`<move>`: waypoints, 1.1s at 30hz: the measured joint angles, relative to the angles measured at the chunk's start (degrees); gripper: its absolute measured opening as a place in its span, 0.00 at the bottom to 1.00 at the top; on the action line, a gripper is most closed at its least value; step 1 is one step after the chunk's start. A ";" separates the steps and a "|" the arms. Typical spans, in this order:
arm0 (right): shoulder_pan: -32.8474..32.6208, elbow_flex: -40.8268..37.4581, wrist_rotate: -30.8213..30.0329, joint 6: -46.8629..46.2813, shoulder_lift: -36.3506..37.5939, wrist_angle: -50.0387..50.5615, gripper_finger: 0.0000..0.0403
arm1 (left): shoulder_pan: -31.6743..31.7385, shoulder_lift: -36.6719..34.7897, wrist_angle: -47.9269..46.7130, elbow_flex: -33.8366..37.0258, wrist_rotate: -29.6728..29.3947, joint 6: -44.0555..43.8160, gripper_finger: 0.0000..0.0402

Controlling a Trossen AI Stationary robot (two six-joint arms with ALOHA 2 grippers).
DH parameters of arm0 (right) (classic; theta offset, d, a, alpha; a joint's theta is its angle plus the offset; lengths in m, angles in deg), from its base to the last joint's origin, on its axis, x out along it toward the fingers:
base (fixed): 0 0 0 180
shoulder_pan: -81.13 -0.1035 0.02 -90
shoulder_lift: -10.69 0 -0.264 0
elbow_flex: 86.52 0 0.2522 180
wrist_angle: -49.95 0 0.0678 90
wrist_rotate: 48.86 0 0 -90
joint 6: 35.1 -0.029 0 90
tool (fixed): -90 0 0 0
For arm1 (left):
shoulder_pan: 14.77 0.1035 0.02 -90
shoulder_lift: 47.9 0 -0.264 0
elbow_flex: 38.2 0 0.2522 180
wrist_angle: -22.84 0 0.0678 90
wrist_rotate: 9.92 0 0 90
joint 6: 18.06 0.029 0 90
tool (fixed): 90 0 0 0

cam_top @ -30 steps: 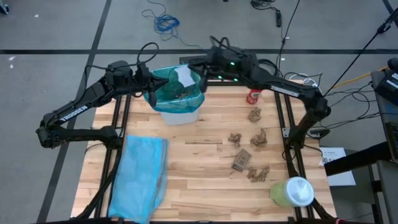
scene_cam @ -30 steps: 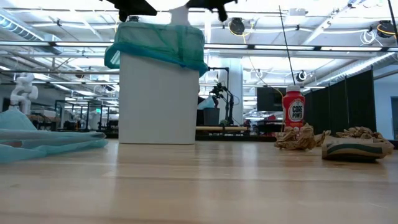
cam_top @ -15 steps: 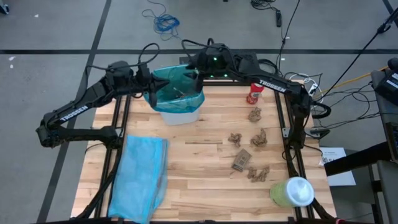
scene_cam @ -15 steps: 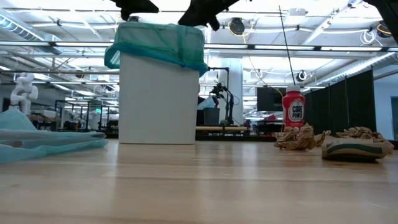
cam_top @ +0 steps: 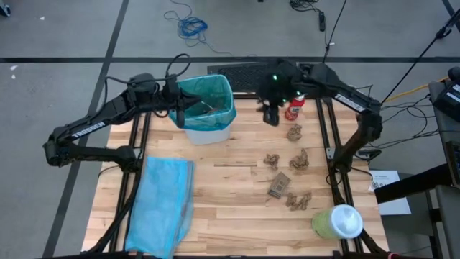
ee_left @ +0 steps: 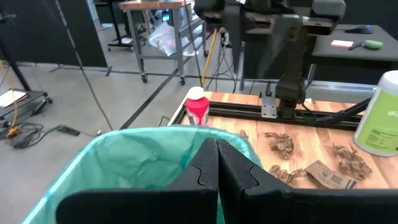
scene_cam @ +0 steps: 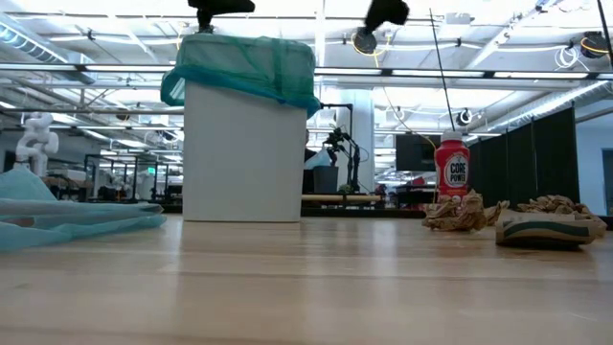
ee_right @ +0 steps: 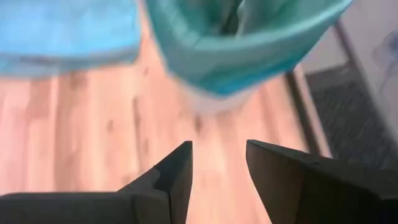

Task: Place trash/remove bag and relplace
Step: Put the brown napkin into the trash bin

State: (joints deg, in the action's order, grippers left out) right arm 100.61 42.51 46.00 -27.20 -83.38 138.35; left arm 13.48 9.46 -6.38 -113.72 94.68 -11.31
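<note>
Teal bag [cam_top: 205,105] lines the white bin [cam_top: 208,133]; my left gripper [cam_top: 181,108], fingers pressed together, hangs at its left rim. My right gripper [cam_top: 270,115], fingers spread and empty, hovers left of a red "CORE POWER" bottle [cam_top: 293,109].

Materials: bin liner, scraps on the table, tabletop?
Bin liner: thin translucent teal plastic film, wrinkled and slightly glossy. Scraps: brown paper, matte, crumpled into creased wads. Tabletop: light wood planks, visible grain and seams, likely butcher-block with a smooth satin finish.

Even bright overhead light, soft shadows; ceiling lamps glare in low view; right wrist view blurred, perhaps motion.
</note>
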 joint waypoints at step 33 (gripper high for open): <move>-17.29 -73.33 -10.91 -32.78 14.16 -46.01 0.69 | -1.03 5.23 1.48 0.00 -0.03 -0.33 0.00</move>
State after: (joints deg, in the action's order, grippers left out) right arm 83.32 -30.82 35.09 -59.98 -69.21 92.34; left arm 12.45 14.69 -4.90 -113.72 94.65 -11.64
